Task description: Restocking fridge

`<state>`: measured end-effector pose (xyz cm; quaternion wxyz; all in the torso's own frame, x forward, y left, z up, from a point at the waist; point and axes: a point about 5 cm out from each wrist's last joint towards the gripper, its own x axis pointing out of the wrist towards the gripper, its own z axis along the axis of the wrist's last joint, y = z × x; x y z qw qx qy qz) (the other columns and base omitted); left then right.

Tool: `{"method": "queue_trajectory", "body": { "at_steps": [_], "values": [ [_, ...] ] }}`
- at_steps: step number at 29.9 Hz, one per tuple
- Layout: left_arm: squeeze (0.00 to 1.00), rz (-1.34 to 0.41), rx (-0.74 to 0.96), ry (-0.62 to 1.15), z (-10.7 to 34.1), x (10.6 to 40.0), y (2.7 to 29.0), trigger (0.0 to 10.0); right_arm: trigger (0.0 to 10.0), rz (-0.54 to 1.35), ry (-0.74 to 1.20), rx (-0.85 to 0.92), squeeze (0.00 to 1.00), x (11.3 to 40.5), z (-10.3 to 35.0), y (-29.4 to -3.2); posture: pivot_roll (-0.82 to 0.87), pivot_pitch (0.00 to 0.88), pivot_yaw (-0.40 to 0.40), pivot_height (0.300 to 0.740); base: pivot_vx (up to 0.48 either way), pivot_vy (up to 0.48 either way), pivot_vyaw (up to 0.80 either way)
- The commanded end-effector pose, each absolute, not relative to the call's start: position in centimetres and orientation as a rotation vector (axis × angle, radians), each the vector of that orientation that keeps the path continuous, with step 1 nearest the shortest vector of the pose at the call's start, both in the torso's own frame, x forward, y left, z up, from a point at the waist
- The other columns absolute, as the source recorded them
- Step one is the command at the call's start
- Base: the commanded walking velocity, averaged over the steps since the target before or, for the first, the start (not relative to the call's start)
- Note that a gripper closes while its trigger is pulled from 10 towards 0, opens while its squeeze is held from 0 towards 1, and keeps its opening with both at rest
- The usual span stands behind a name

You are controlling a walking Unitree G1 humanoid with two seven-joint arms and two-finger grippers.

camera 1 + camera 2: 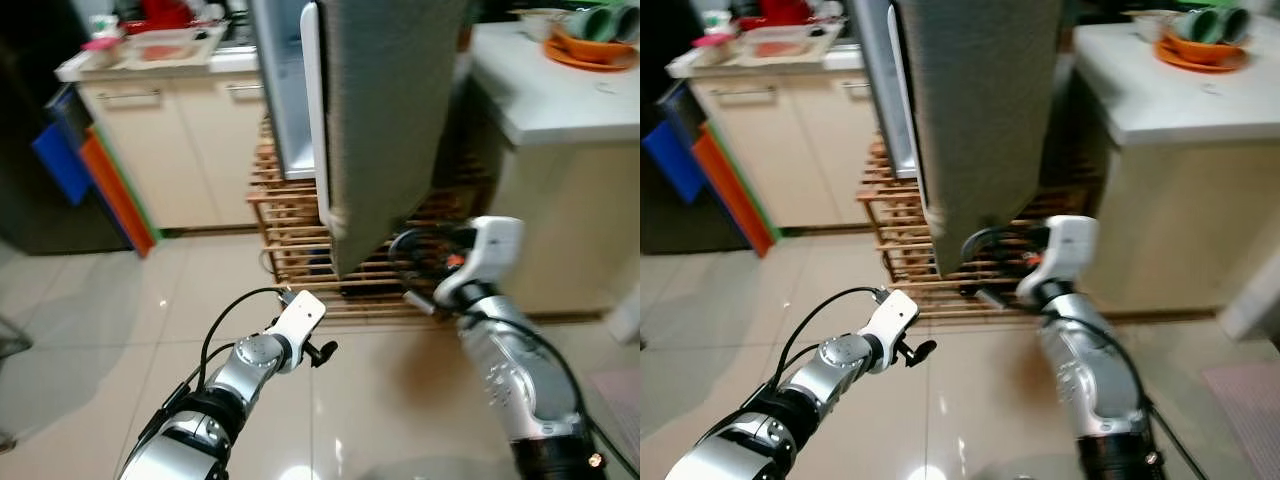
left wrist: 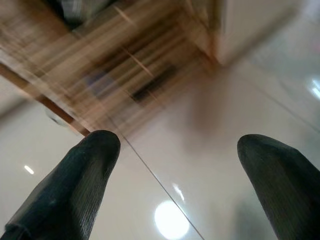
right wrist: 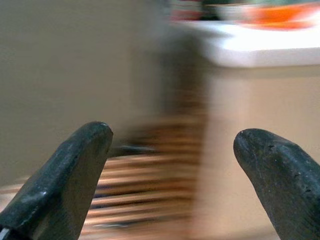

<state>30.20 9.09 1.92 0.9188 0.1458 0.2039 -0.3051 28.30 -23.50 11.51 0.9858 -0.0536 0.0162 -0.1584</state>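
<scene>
Ahead, grey fridge door (image 1: pixel 385 120) over wooden rack (image 1: pixel 290 235), left end effector (image 2: pixel 175 165) spread, right end effector (image 3: pixel 172 165) spread, both empty

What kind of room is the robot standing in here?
Most likely a home kitchen. A grey fridge door swings open ahead, cream cabinets carry a cluttered counter, and a white countertop holds an orange dish with green cups. A wooden slatted rack stands on the glossy tiled floor.

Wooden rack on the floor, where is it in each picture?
Left eye view: wooden rack mid-picture, behind the grey door.
Right eye view: left of centre, behind that door.
Left wrist view: blurred, beyond the left pincer.
Right wrist view: blurred, beyond the right pincer.
Shared landmark: grey door.
</scene>
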Motion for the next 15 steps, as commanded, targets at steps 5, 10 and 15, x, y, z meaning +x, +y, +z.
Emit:
{"method": "queue_trajectory", "body": {
  "at_steps": [5, 10, 15],
  "values": [
    [0.00, -0.462, 0.081, 0.062, 9.5, 34.0, 8.6, 10.0, 10.0, -0.364, -0.009, -0.082, 0.00, 27.0, 12.2, -23.0, -0.12, 0.002, 0.082, 0.723, 0.000, 0.000, 0.00],
    [0.00, -0.251, -0.108, -0.042, 12.5, 35.4, 11.1, 10.0, 10.0, -0.369, -0.038, -0.070, 0.00, 26.2, 11.1, -22.2, -0.11, 0.000, 0.076, 0.723, 0.000, 0.058, 0.00],
    [0.00, -0.188, -0.025, -0.007, 12.5, 35.6, 12.0, 10.0, 10.0, -0.331, -0.040, -0.058, 0.00, 25.8, 10.6, -21.6, -0.10, 0.000, 0.079, 0.723, 0.000, 0.480, 0.00]
  ]
}}
